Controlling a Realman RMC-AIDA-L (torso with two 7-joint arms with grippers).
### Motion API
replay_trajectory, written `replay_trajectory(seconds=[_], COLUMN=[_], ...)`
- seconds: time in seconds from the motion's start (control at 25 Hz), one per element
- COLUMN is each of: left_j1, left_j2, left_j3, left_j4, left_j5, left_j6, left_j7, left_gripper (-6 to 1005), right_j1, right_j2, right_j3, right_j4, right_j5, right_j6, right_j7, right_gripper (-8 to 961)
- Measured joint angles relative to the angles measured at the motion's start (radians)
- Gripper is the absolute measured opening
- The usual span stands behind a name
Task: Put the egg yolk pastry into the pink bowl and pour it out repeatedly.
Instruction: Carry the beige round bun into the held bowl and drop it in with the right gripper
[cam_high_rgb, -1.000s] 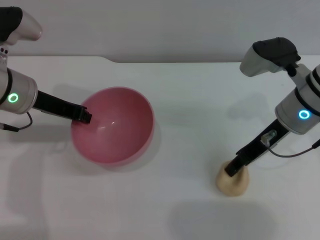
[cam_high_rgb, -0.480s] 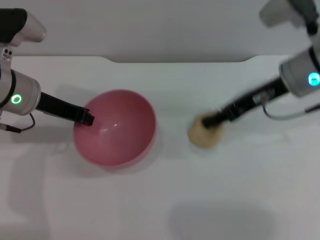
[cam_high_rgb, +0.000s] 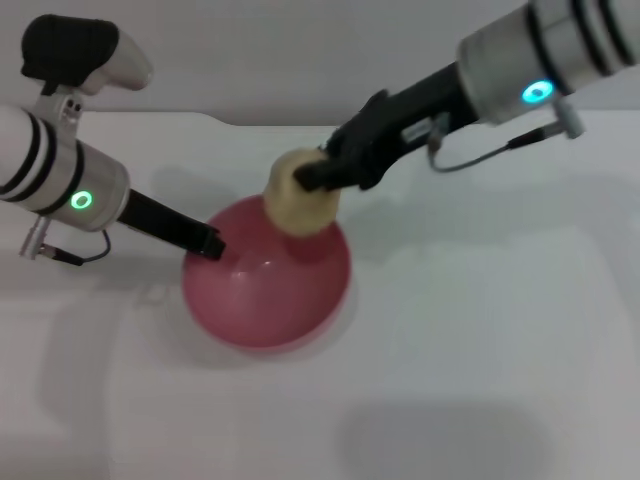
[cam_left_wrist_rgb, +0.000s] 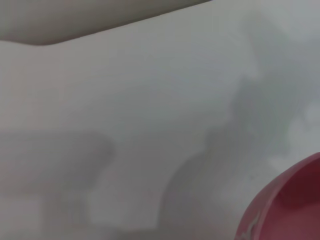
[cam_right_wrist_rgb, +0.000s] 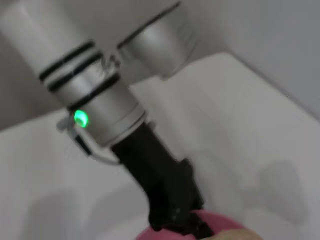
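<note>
The pink bowl (cam_high_rgb: 265, 285) sits on the white table left of centre. My left gripper (cam_high_rgb: 210, 243) is shut on the bowl's left rim. My right gripper (cam_high_rgb: 308, 178) is shut on the egg yolk pastry (cam_high_rgb: 298, 200), a pale beige lump, and holds it just above the bowl's far rim. In the left wrist view only a piece of the bowl's rim (cam_left_wrist_rgb: 280, 210) shows. In the right wrist view I see my left arm (cam_right_wrist_rgb: 100, 107), the bowl's rim (cam_right_wrist_rgb: 210, 225) and a sliver of the pastry (cam_right_wrist_rgb: 235, 235).
The white table (cam_high_rgb: 480, 340) stretches to the right and front of the bowl. Its far edge (cam_high_rgb: 250, 122) meets a grey wall behind.
My right gripper has carried the pastry from the table's right side up and left to just above the bowl. The left arm and the bowl have shifted a little to the right.
</note>
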Motion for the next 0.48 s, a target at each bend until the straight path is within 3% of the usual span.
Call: replay_trajectory(seconds=[0.08, 0.28, 0.48], left_j1=[-0.003, -0.012, -0.012], left_j2=[0.000, 0.002, 0.002], left_j3=[0.017, 0.027, 0.027], left_j4=[0.000, 0.000, 0.000], left_j5=[-0.024, -0.045, -0.044], left_j6=[-0.003, -0.021, -0.039], left_j7=[-0.001, -0.001, -0.008], left_gripper=[-1, -1, 0], right_j1=[0.019, 0.047, 0.026], right_j2=[0.000, 0.000, -0.002], right_j3=[-0.048, -0.103, -0.102], right_j4=[0.037, 0.082, 0.036], right_j5=[-0.008, -0.016, -0.042], right_j6=[0.020, 0.027, 0.024], right_j7=[0.005, 0.016, 0.085], right_gripper=[142, 223, 304])
